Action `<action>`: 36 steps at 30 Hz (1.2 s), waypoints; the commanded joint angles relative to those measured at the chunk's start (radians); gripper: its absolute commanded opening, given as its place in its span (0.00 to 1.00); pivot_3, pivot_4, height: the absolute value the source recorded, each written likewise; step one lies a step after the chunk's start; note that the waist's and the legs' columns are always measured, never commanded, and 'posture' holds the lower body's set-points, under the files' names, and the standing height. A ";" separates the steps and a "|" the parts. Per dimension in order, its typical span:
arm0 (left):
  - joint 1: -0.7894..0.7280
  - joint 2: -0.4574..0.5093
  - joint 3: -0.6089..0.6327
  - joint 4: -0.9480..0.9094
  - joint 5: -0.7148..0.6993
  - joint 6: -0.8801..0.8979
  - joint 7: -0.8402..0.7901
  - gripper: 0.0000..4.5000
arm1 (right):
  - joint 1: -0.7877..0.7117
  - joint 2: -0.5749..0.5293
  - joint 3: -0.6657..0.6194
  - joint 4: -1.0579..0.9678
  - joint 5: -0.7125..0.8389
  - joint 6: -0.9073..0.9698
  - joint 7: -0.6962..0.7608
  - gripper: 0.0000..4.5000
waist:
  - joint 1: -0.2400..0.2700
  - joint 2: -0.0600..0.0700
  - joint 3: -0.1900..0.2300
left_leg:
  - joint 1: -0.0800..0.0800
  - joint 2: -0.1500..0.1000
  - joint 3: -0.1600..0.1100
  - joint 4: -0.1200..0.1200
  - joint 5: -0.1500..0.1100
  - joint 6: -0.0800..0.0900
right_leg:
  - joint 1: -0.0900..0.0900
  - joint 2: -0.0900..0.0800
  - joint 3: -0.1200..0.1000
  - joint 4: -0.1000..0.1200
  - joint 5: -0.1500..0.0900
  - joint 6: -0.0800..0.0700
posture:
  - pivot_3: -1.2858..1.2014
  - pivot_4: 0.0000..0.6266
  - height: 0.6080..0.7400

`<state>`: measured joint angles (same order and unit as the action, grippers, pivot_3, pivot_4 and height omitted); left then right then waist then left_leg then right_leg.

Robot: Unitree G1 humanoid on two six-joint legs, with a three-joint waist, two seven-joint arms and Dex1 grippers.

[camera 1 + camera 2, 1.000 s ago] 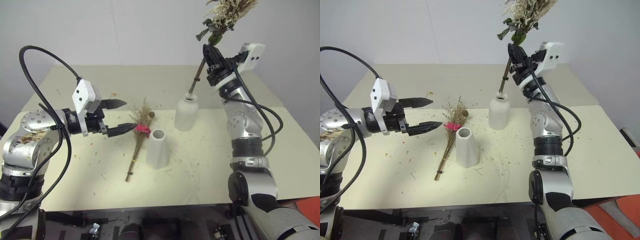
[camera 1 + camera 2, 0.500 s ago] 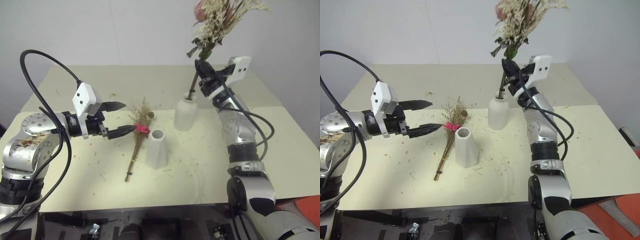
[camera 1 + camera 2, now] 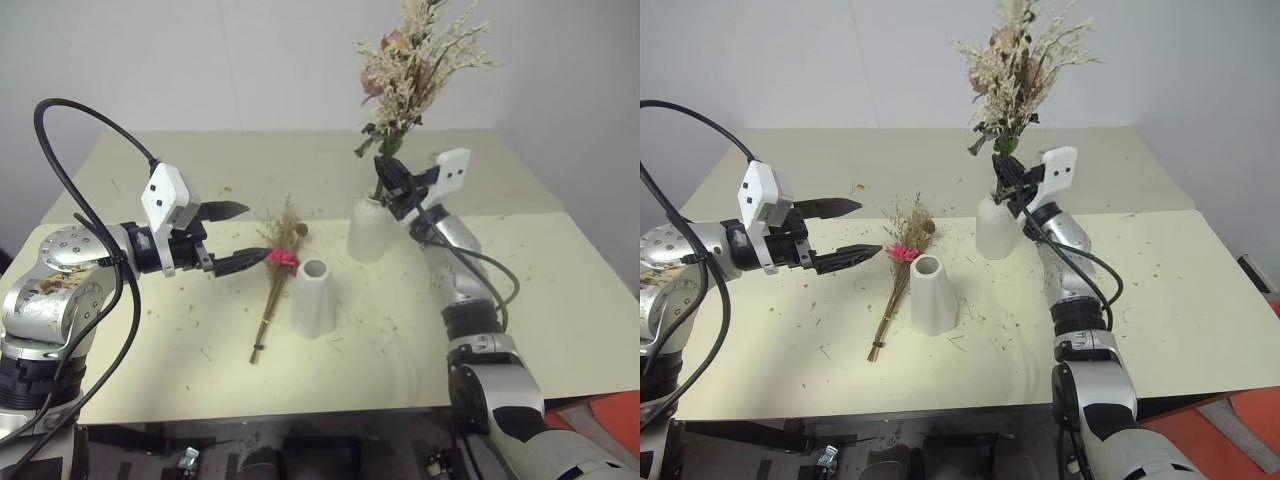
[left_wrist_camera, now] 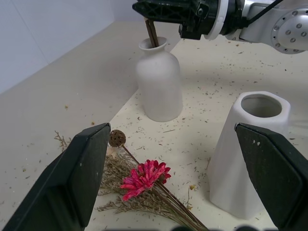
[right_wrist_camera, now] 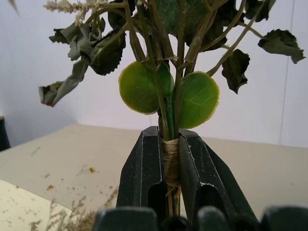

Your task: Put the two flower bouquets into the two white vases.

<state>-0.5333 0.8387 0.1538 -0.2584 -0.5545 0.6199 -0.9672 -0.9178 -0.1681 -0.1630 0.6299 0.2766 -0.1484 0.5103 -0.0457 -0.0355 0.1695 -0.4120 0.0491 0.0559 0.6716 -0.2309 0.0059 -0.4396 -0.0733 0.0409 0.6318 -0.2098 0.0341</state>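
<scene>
Right hand: you see it clamped on the white bouquet stems, which enter the bottle vase mouth.
Left hand: fingers wide, holding nothing, at 9 o'clock of the pink bouquet.
Pink bouquet: flat on the bench.
Cone vase: upright, empty, at 3 o'clock beside it.

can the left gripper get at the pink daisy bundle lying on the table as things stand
Probably yes. The left gripper hangs with its jaws open right beside the pink daisy bundle, which lies flat on the table with nothing between them. The cone vase stands on the bundle's far side, out of the way.
</scene>
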 commanded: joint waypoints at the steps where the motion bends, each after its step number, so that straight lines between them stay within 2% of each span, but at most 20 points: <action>1: 0.001 0.011 0.036 -0.036 -0.022 0.003 0.013 1.00 | -0.006 0.002 -0.006 -0.028 0.006 -0.034 -0.005 0.05 | 0.000 0.000 0.000 | 0.000 0.000 0.000 0.000 0.000 0.000 | 0.000 0.000 0.000 0.000 0.000 0.000 | 0.52 0.24 1.00; 3: 0.003 0.010 0.035 -0.037 -0.022 0.001 0.015 1.00 | -0.004 0.003 -0.015 -0.038 0.025 -0.015 0.005 0.05 | 0.000 0.000 0.000 | 0.000 0.000 0.000 0.000 0.000 0.000 | 0.000 0.000 0.000 0.000 0.000 0.000 | 0.52 0.24 1.00; 4: 0.004 0.009 0.034 -0.037 -0.021 0.000 0.017 1.00 | 0.001 0.000 -0.016 -0.046 0.031 -0.003 0.013 0.21 | 0.000 0.000 0.000 | 0.000 0.000 0.000 0.000 0.000 0.000 | 0.000 0.000 0.000 0.000 0.000 0.000 | 0.52 0.24 1.00; 5: 0.003 0.007 0.033 -0.036 -0.021 -0.001 0.018 1.00 | 0.007 -0.001 -0.016 -0.057 0.033 0.008 0.010 0.26 | 0.001 0.000 0.000 | 0.000 0.000 0.000 0.000 0.000 0.000 | 0.000 0.000 0.000 0.000 0.000 0.000 | 0.52 0.24 1.00; 14: -0.005 0.001 0.028 -0.024 -0.017 -0.014 0.022 1.00 | 0.113 -0.029 0.032 -0.201 -0.018 0.080 -0.019 0.96 | 0.001 0.000 0.000 | 0.000 0.000 0.000 0.000 0.000 0.000 | 0.000 0.000 0.000 0.000 0.000 0.000 | 0.52 0.24 1.00; 20: 0.005 -0.004 0.042 -0.024 -0.023 -0.012 0.027 1.00 | 0.204 -0.065 0.047 -0.348 -0.050 0.117 -0.051 0.98 | 0.002 0.000 0.000 | 0.000 0.000 0.000 0.000 0.000 0.000 | 0.000 0.000 0.000 0.000 0.000 0.000 | 0.52 0.24 1.00; 26: 0.060 -0.026 0.160 -0.028 -0.113 0.087 0.113 1.00 | 0.326 -0.164 0.023 -0.620 -0.007 0.293 -0.043 0.98 | 0.003 0.000 0.000 | 0.000 0.000 0.000 0.000 0.000 0.000 | 0.000 0.000 0.000 0.000 0.000 0.000 | 0.52 0.24 1.00; 28: 0.095 -0.031 0.233 -0.046 -0.193 0.150 0.137 1.00 | 0.352 -0.245 0.026 -0.713 -0.010 0.438 -0.036 0.98 | 0.002 0.000 0.000 | 0.001 0.000 0.000 0.000 0.000 0.000 | 0.001 0.000 0.000 0.001 0.000 0.000 | 0.52 0.24 1.00; 31: 0.144 -0.042 0.298 -0.094 -0.224 0.199 0.224 1.00 | 0.392 -0.344 0.008 -0.833 0.039 0.596 -0.001 0.98 | 0.004 0.000 0.000 | 0.001 0.000 0.000 0.000 0.000 0.000 | 0.001 0.000 0.000 0.000 0.000 0.000 | 0.52 0.24 1.00; 36: 0.217 -0.031 0.358 -0.134 -0.259 0.370 0.377 1.00 | 0.516 -0.616 -0.023 -1.063 0.135 0.735 0.212 0.98 | 0.013 0.000 0.000 | 0.003 0.000 0.000 -0.001 0.000 0.000 | 0.002 0.000 0.000 -0.001 0.000 0.000 | 0.52 0.24 1.00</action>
<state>-0.3136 0.7970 0.4640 -0.3651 -0.7730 0.9366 -0.6309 -0.4074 -0.7371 -0.1444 -0.3378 0.3692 0.5482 0.6601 -0.0328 -0.0356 0.1694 -0.4090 0.0489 0.0558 0.6710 -0.2309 0.0059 -0.4371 -0.0739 0.0411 0.6311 -0.2102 0.0345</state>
